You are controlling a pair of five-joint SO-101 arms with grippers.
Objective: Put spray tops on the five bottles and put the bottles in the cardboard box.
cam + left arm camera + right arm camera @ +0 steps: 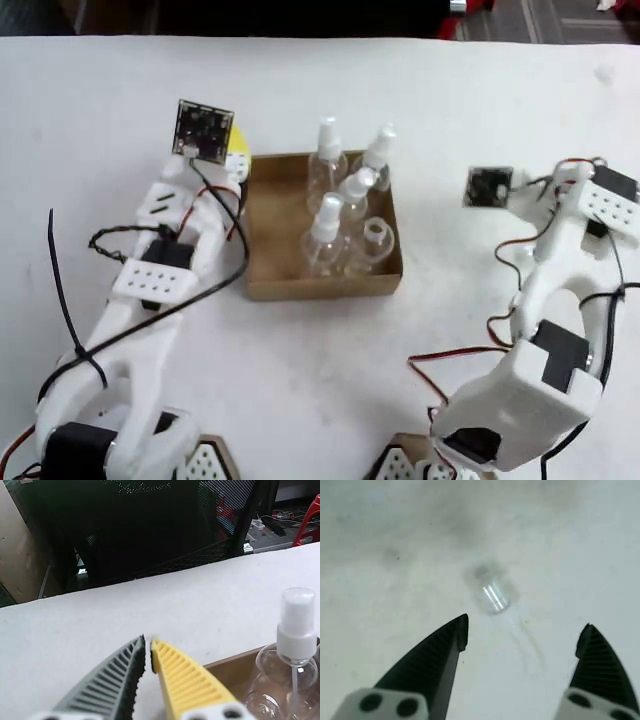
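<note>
The cardboard box (pixel 270 225) sits mid-table with several clear bottles standing in it. Most carry white spray tops, such as one at the back (pixel 327 150) and one at the front (pixel 326 228). One bottle (pixel 376 240) at the box's front right corner has a bare open neck. My left gripper (pixel 148 645) is shut on nothing, just off the box's back left corner, and a topped bottle (pixel 295 645) stands close by it. My right gripper (pixel 525 630) hangs open above the bare table, with a small clear spray-top piece (pixel 492 597) lying ahead of its fingertips.
The left arm (pixel 160 270) lies along the box's left side. The right arm (pixel 560 300) stands to the right of the box. The white table (pixel 300 380) has free room in front. A dark mesh chair (pixel 150 525) stands beyond the far edge.
</note>
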